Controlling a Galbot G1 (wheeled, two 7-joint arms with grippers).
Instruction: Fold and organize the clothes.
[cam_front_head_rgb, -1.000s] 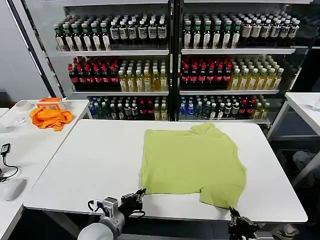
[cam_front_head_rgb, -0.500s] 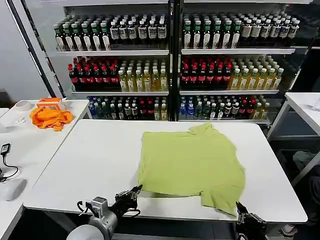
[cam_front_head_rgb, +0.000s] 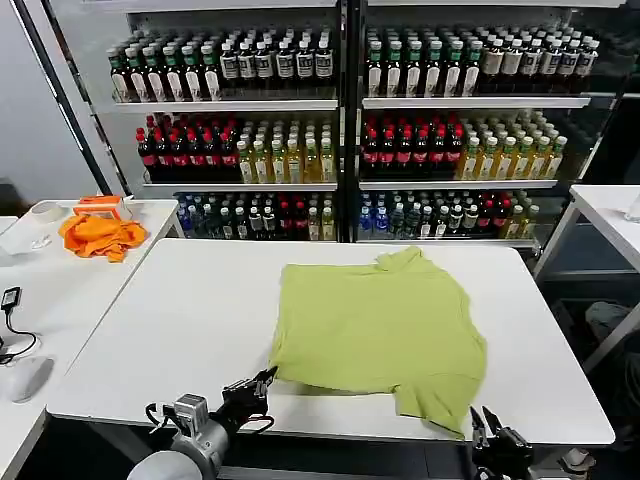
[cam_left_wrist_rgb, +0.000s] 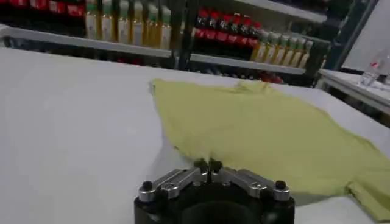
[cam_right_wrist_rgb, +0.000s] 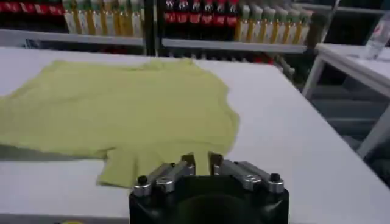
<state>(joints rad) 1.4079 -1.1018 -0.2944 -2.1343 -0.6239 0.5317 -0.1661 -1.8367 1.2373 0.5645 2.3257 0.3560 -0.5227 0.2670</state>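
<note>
So we've got the T-shirt (cam_front_head_rgb: 378, 335) lying flat in the middle of the white table (cam_front_head_rgb: 180, 320), plain yellow-green side up, collar end pointing toward the right side of the table. One sleeve sticks out at the near right corner, right by the table's front edge, and the cloth is a bit rumpled there.

Our left gripper (cam_front_head_rgb: 262, 383) sits low at the front edge of the table, at the shirt's near left corner. From the left wrist camera the two fingertips (cam_left_wrist_rgb: 200, 164) are pressed together right at the shirt's hem (cam_left_wrist_rgb: 207, 155), and there's fabric pinched between them.

Our right gripper (cam_front_head_rgb: 487, 424) is down by the front edge too, just beside that near right sleeve. In the right wrist view its fingers (cam_right_wrist_rgb: 188, 162) stand a little apart, with the sleeve (cam_right_wrist_rgb: 131, 167) just ahead and nothing between them.

Off on the side table (cam_front_head_rgb: 60, 290) to the left there's a bunched-up orange cloth (cam_front_head_rgb: 98, 234), well apart from the shirt.
</note>
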